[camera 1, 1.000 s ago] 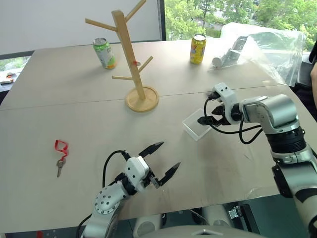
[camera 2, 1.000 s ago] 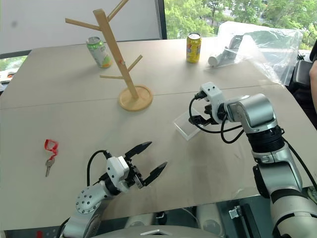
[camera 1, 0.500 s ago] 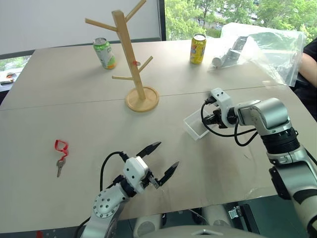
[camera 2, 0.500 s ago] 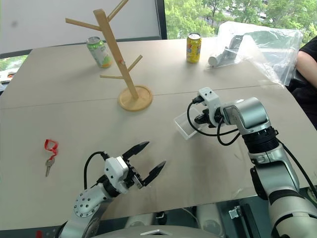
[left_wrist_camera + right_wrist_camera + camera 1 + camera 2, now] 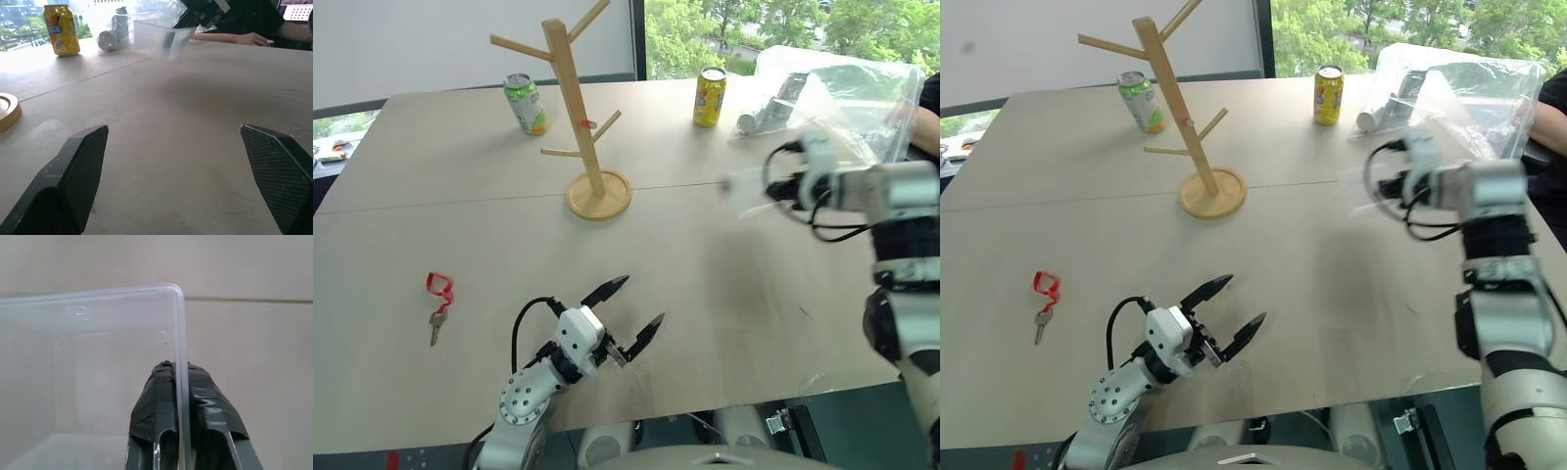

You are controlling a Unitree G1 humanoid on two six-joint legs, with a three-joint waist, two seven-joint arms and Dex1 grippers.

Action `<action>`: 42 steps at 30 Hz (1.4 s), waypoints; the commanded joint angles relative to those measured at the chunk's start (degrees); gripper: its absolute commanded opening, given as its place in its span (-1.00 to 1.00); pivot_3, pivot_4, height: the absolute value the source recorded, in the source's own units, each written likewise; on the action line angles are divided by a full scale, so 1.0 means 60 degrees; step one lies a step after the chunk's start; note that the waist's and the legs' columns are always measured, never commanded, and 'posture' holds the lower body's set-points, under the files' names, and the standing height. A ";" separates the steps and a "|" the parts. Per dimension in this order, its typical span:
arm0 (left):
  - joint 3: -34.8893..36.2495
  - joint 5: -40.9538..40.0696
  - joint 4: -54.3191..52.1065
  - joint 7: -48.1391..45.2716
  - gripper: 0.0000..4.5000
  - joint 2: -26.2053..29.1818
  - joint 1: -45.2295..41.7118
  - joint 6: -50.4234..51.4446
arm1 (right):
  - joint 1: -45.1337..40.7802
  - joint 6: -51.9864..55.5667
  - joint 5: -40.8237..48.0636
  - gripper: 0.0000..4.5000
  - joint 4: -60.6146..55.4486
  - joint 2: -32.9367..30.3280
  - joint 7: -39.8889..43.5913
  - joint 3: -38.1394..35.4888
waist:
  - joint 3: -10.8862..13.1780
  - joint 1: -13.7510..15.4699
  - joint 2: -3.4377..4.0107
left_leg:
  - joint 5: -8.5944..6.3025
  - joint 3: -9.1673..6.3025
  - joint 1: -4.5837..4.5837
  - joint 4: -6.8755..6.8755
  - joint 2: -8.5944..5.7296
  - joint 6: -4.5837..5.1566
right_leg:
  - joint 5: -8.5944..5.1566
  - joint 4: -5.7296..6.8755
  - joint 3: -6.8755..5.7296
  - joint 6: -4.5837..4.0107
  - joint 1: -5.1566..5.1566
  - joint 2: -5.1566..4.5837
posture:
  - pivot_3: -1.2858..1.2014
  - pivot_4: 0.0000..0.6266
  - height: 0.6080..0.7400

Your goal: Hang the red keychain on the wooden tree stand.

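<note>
The red keychain looks light and limp: grasp its loop with the spread-fingered left gripper; the right gripper is clamped on a clear container

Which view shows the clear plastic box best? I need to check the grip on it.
The right wrist view: the right gripper is shut on the clear plastic box, pinching its wall. The eye views show the box as a blur off the table; the left wrist view catches it distantly.
</note>
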 commanded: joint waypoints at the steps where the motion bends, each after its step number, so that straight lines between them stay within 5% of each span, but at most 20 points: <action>1: 0.0086 -0.0089 0.0046 -0.0042 1.00 -0.0029 -0.0116 -0.0225 | -0.0509 -0.0985 -0.0204 -0.99 0.1879 -0.0535 -0.0505 -0.0757 | 0.0000 -0.0056 -0.0001 | 0.0000 0.0005 0.0001 -0.0003 0.0004 0.0000 | 0.0001 -0.0001 0.0004 0.0002 0.0000 0.0004 | 0.03 -0.52 1.00; 12: 0.0103 -0.0200 0.0088 -0.0197 1.00 0.0009 -0.0630 0.0024 | -0.0608 -0.2466 -0.0352 -0.99 0.4786 -0.1245 -0.1095 -0.1557 | -0.0001 -0.0093 0.0002 | 0.0000 0.0057 0.0029 -0.0010 0.0020 0.0001 | 0.0006 0.0007 0.0063 0.0010 -0.0004 0.0029 | 0.03 -0.52 1.00; 16: 0.0101 -0.0210 -0.0124 -0.0181 1.00 0.0039 -0.0580 0.0153 | -0.0633 -0.2484 -0.0376 -0.35 0.4938 -0.1293 -0.1118 -0.1583 | -0.0001 -0.0082 0.0002 | -0.0001 0.0062 0.0027 -0.0009 0.0019 0.0003 | 0.0024 0.0005 0.0069 0.0042 -0.0005 0.0027 | 0.03 -0.52 1.00; 22: 0.0067 -0.0198 -0.0353 -0.0137 1.00 0.0061 -0.0450 0.0290 | -0.0653 -0.2588 -0.0448 0.94 0.4870 -0.1418 -0.1259 -0.1658 | -0.0001 -0.0055 0.0002 | -0.0002 0.0062 0.0028 -0.0009 0.0019 0.0004 | 0.0025 0.0005 0.0071 0.0043 -0.0005 0.0026 | 0.03 -0.52 1.00; 36: 0.0092 -0.0258 -0.0637 -0.0096 1.00 0.0070 -0.0519 0.0758 | -0.1445 -0.0968 -0.0322 0.98 0.2603 -0.1611 -0.0771 -0.1452 | 0.0002 -0.0072 0.0013 | -0.0003 0.0080 0.0023 -0.0012 0.0024 0.0006 | 0.0022 0.0007 0.0097 0.0038 -0.0024 0.0031 | 0.03 -0.52 1.00; 42: 0.0759 -0.0360 -0.0585 0.0699 1.00 -0.0197 -0.0820 0.1213 | 0.0630 -0.1357 0.1192 0.98 -0.3022 0.0175 0.0221 -0.1598 | -0.0004 -0.0094 0.0009 | -0.0005 0.0081 0.0022 -0.0011 0.0032 0.0009 | 0.0030 0.0019 0.0106 0.0052 -0.0035 0.0040 | 0.03 -0.52 1.00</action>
